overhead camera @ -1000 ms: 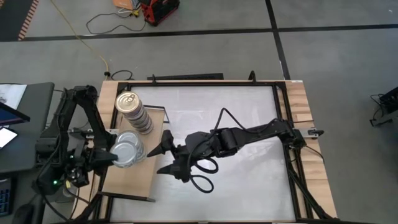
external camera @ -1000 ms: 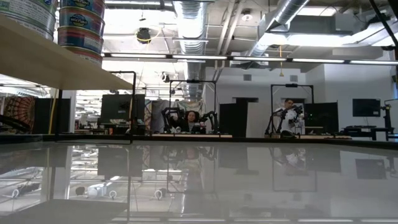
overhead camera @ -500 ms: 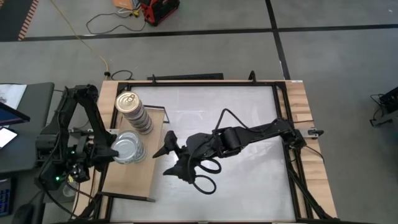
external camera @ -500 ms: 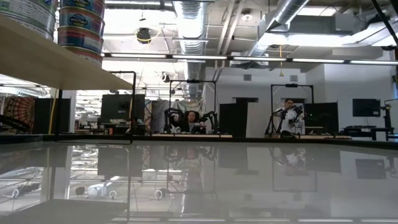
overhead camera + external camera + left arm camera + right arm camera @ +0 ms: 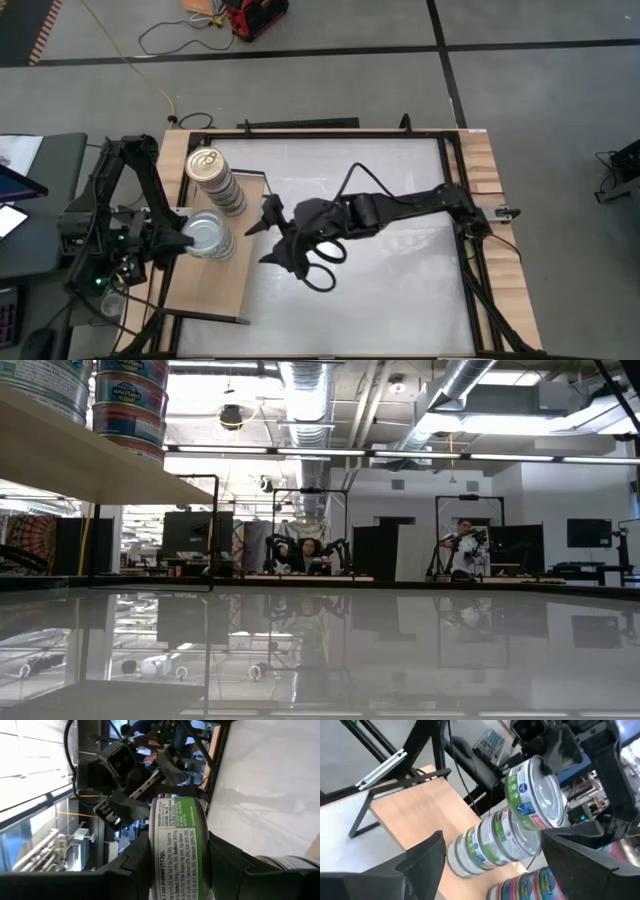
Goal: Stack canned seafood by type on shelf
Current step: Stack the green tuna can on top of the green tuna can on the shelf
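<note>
The shelf (image 5: 210, 295) stands at the table's left. Two stacks of canned seafood are on it: gold-topped tins (image 5: 205, 165) at the far end and green-labelled silver-topped tins (image 5: 485, 847) nearer. My left gripper (image 5: 183, 240) reaches in from the table's left, shut on one silver-topped tin (image 5: 532, 795) at the top of the silver stack. My right gripper (image 5: 265, 232) hangs open above the white tabletop just right of the shelf, pointing at the stacks with nothing between its fingers. The low view shows the shelf (image 5: 90, 460) from below. My left gripper pinches the tin between its two fingers (image 5: 125, 865), one on each flat face, with the green label wall (image 5: 177, 845) toward the wrist. The fingers come level from the table's left. The tin sits askew over the silver stack; I cannot tell whether its lower edge rests on the stack.
The white tabletop (image 5: 400, 280) is ringed by a black frame (image 5: 455, 200). The right arm's cable loops (image 5: 322, 268) hang under it. A laptop (image 5: 20, 200) sits off the table's left. Other workbenches and people show far behind in the low view.
My right gripper has moved a little toward the far edge and the shelf, rolling slightly, its fingers still apart. My left gripper, still shut on the tin, has edged slightly toward the far edge.
</note>
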